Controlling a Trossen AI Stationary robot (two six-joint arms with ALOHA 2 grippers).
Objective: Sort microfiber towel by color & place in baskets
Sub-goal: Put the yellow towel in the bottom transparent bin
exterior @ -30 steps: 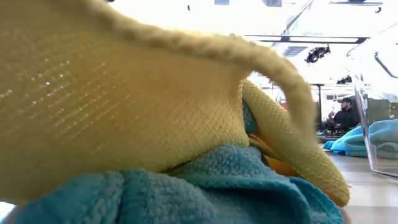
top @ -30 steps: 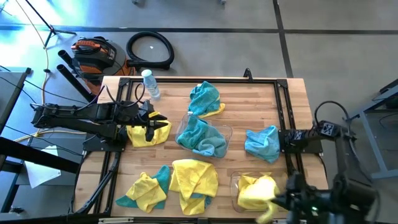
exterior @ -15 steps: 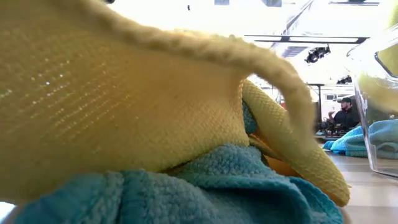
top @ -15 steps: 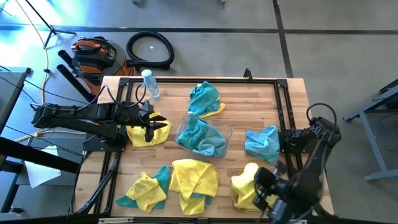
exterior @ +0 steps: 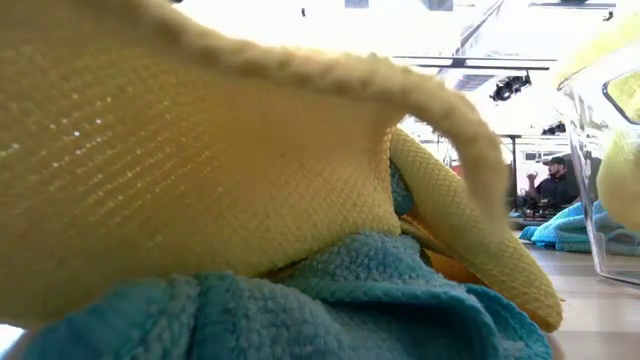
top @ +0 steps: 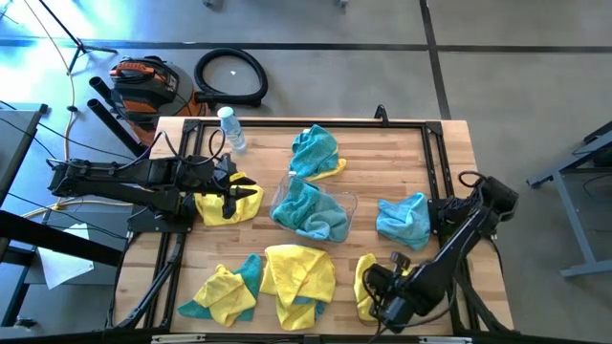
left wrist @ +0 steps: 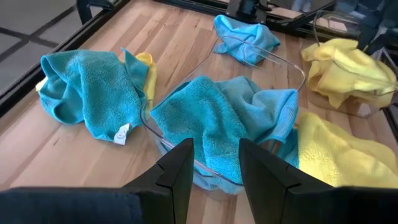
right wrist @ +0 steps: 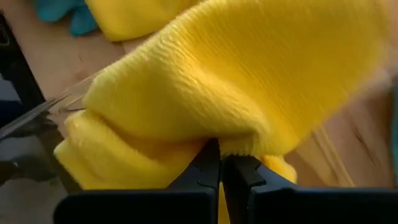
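At about nine o'clock on the table (top: 449, 143) the left gripper (top: 232, 194) is held over a yellow towel (top: 227, 206), its two fingers (left wrist: 180, 171) spread with nothing between them. At the table's seven o'clock a yellow and teal pair of towels (top: 225, 291) is seen, and just beside it, toward six o'clock, a larger yellow towel (top: 298, 272) is laid over a teal one; that heap fills most of the low view. Near eleven o'clock a clear plastic bottle (top: 231, 129) is standing on the wood. At the centre one clear basket (left wrist: 281, 59) is filled with teal towels (top: 308, 208). At twelve o'clock a teal towel (top: 314, 151) is spread on a yellow one whose edge (top: 332, 169) shows beneath it. Toward three o'clock a lone teal towel (top: 403, 220) is lying just beside the frame. At five o'clock the right gripper (top: 387, 294) is placed over the second basket (exterior: 598, 170), and its fingers (right wrist: 208, 171) are pressed together on a bright yellow towel (right wrist: 236, 93), which is bunched at the basket. In the room beyond the table a seated person (exterior: 552, 185) is seen.
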